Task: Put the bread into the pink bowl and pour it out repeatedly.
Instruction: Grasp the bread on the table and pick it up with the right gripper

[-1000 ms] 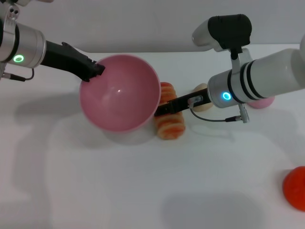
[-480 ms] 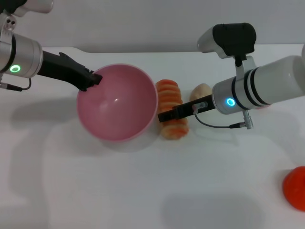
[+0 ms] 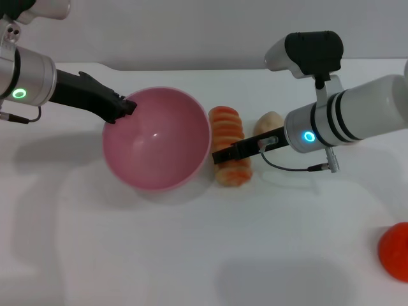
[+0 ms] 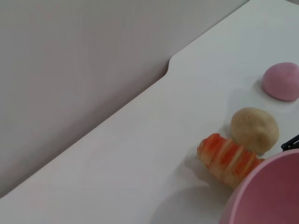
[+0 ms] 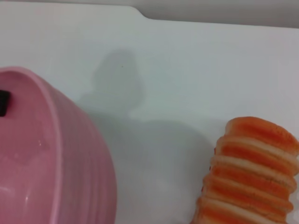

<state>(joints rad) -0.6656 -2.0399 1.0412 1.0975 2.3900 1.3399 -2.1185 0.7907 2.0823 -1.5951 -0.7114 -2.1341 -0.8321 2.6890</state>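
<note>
The pink bowl (image 3: 159, 140) hangs tilted just above the white table, its opening facing up and toward me, and nothing is in it. My left gripper (image 3: 124, 106) is shut on its far left rim. The bread (image 3: 228, 127), orange-and-cream striped, lies on the table right beside the bowl's right side. My right gripper (image 3: 220, 155) reaches in from the right and lies across the loaf's near half. The left wrist view shows the bread (image 4: 228, 156) behind the bowl rim (image 4: 271, 196). In the right wrist view the bread (image 5: 252, 168) sits close by, with the bowl (image 5: 42, 163) a gap away.
A beige egg-shaped lump (image 3: 270, 121) sits just right of the bread, also in the left wrist view as the beige lump (image 4: 254, 128). A small pink dome (image 4: 281, 80) lies farther right. A red object (image 3: 395, 252) is at the near right edge. The table's back edge (image 3: 191, 67) meets a grey wall.
Over the last second the bowl dropped slightly and turned more upright, and my right arm drew back, with the bread shifting farther back and straightening. Nothing moved in the last half second.
</note>
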